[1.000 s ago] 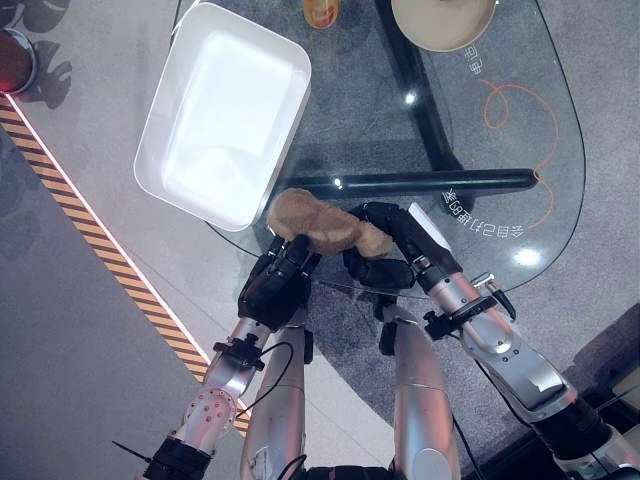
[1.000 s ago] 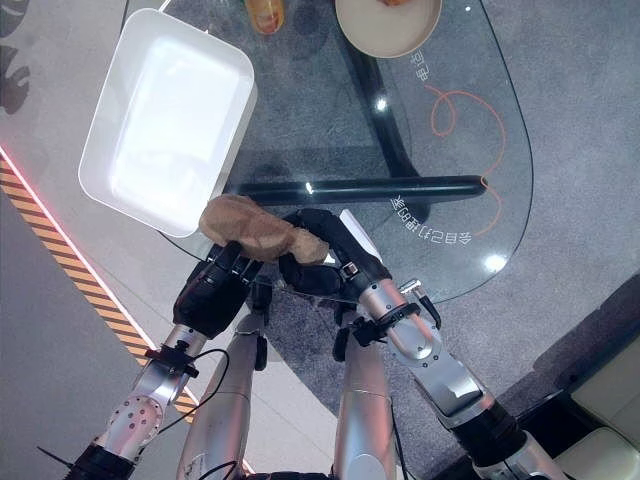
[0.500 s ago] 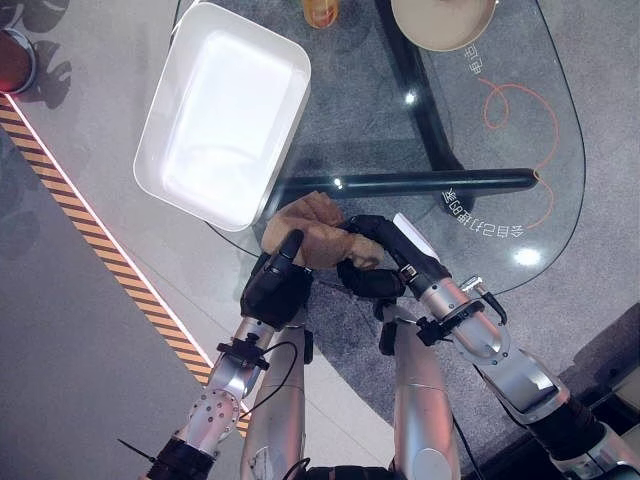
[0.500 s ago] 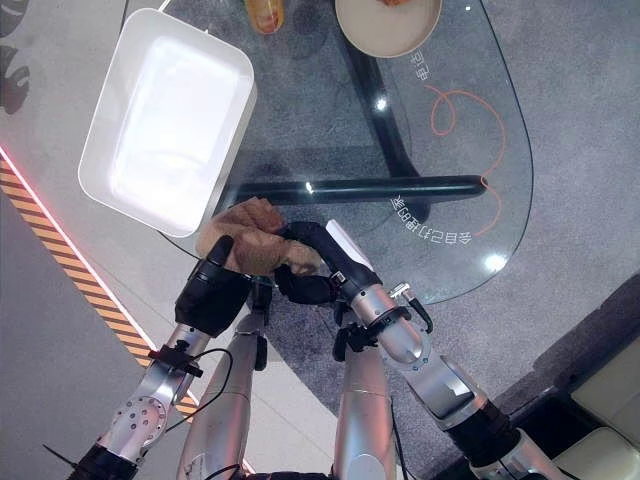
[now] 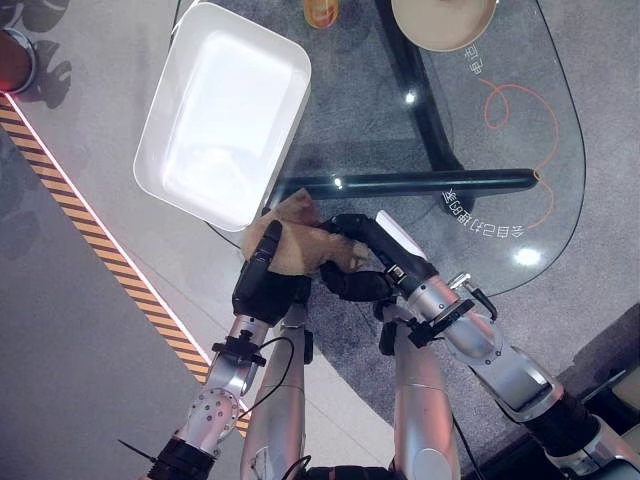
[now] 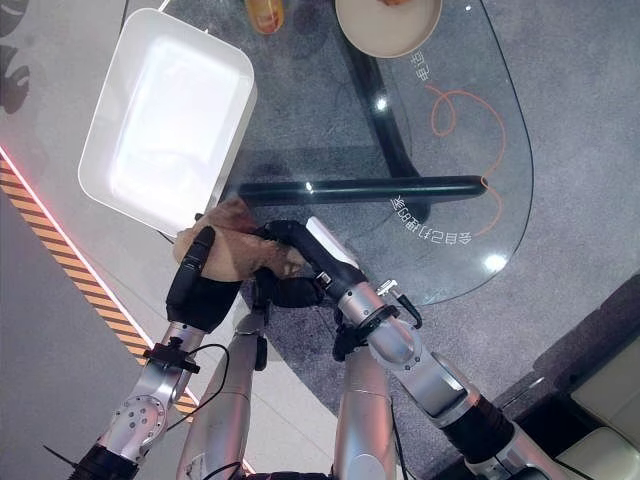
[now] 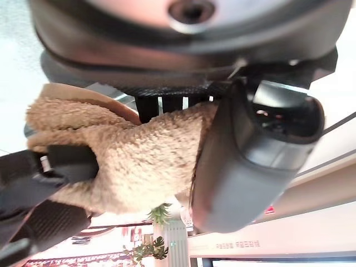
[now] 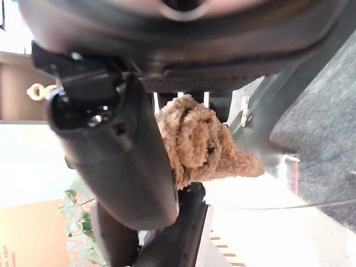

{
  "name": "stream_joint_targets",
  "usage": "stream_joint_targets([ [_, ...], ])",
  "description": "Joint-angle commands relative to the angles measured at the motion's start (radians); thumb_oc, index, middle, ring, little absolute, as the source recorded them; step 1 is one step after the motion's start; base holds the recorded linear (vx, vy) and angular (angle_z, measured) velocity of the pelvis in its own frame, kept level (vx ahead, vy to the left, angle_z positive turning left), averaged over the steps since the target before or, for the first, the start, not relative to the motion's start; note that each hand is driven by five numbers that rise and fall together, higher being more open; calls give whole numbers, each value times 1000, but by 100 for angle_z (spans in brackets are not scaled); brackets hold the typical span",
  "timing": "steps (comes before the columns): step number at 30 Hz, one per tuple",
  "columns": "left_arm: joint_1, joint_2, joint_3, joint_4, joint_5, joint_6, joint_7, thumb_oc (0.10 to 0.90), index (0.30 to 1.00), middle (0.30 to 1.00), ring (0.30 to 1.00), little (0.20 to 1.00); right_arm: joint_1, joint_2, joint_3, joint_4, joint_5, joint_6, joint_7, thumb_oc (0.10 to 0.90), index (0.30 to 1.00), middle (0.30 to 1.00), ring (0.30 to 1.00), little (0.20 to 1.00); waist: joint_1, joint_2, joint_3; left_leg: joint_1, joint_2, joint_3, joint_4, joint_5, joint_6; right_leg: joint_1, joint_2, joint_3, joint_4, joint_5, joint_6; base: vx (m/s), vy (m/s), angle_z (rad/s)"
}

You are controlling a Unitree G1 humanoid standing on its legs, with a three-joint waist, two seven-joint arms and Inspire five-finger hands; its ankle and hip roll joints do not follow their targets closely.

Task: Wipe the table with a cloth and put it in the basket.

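A clear glass table (image 5: pixel 500 190) on a black frame stands over grey carpet, with a hazard-striped strip (image 5: pixel 90 225) on the floor to my left. At its near edge I hold the fuzzy tan cloth (image 5: pixel 300 245) between both hands — my left hand (image 5: pixel 262 285) has thumb and fingers curled round one end, my right hand (image 6: pixel 290 265) clamps the other. Much of the cloth is hidden by my fingers; the wrist views show its pile pinched against each thumb. The white rectangular plastic basket (image 5: pixel 170 130) sits just beyond, on the table's left corner. White lettering (image 6: pixel 430 232) on the glass is too small to read. A beige round bowl (image 5: pixel 440 25) and an orange container (image 5: pixel 322 10) are cut off at the far edge.
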Motion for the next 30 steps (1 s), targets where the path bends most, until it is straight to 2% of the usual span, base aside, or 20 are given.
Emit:
stream_joint_targets([
  [1,-2,-27,7,-193,-20,7,-123,100,300,300,300,200,-14,14,-42,-83,30,-62,-58,100,300,300,300,200,4,-7,-28,-5,-78,114,28,-39,71,55,108,-4,-142,90,-11,0,0,0],
  [2,-1,-38,8,-188,-14,3,-118,100,300,300,300,200,-9,30,-50,-72,24,-67,-98,254,432,432,432,354,3,-7,-28,-3,-79,114,26,-39,72,55,109,-2,-143,91,-11,-10,32,0],
  [3,2,-40,8,-191,-11,1,-114,100,300,300,300,200,-4,34,-56,-73,14,-69,-109,800,900,900,900,900,3,-6,-28,-3,-79,115,26,-39,72,55,109,-2,-143,91,-11,-12,40,0],
  [14,14,-50,16,-189,-3,2,-113,100,300,300,300,200,28,43,-107,-86,6,-89,-185,800,900,900,900,900,-1,-9,-28,4,-76,122,17,-41,76,58,111,0,-144,92,-9,0,0,0],
  [30,51,-47,41,-203,10,0,-103,100,300,300,300,200,88,44,-262,-149,37,-195,-359,800,900,900,900,900,-13,-24,-28,8,-66,134,18,-53,80,57,118,10,-139,91,-3,0,0,0],
])
